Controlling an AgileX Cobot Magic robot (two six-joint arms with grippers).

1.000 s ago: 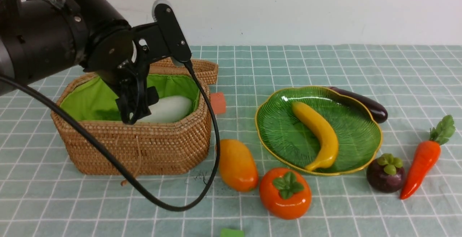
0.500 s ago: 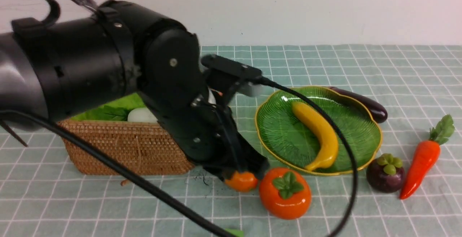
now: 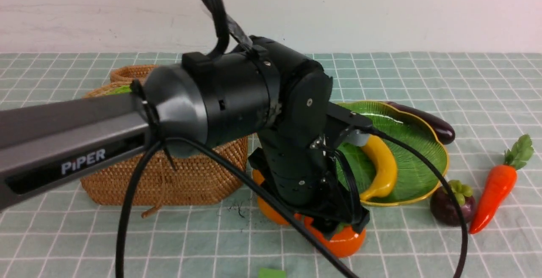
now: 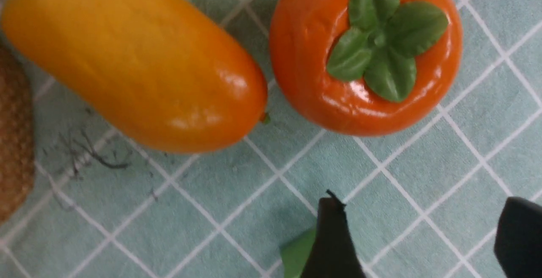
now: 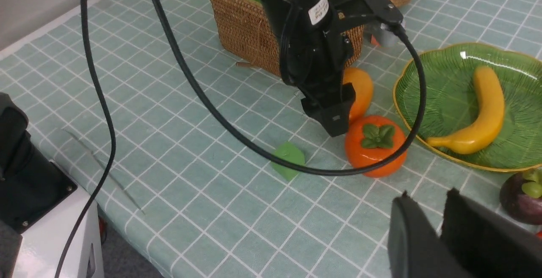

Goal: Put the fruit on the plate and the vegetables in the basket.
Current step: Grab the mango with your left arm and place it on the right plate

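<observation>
Left claw is hanging low over the checked cloth with its fingers spread apart and nothing between them, just bare cloth. So it's let go and not gripping anything.

The persimmon sits right at the claw's tips. From the front the claw covers its top, but the wrist camera shows it just ahead of the fingers, not between them. The mango lies right next to the persimmon on the claw's left, almost touching it. Past the mango, further to the claw's left, is the basket. The arm blocks most of its inside, so I can't see what's in there.

The plate is off to the claw's right and a bit further back, with only the banana lying in it. The eggplant is tucked against the far rim of the plate. The mangosteen is on the cloth well to the claw's right, just beside the plate's near edge, and the carrot is right beside it, further out. There's also a little green scrap on the cloth near the claw, on the robot's side.

The right claw is parked well back from all this. Its fingers are close together with nothing in them, but I honestly can't tell if they're fully clenched.
</observation>
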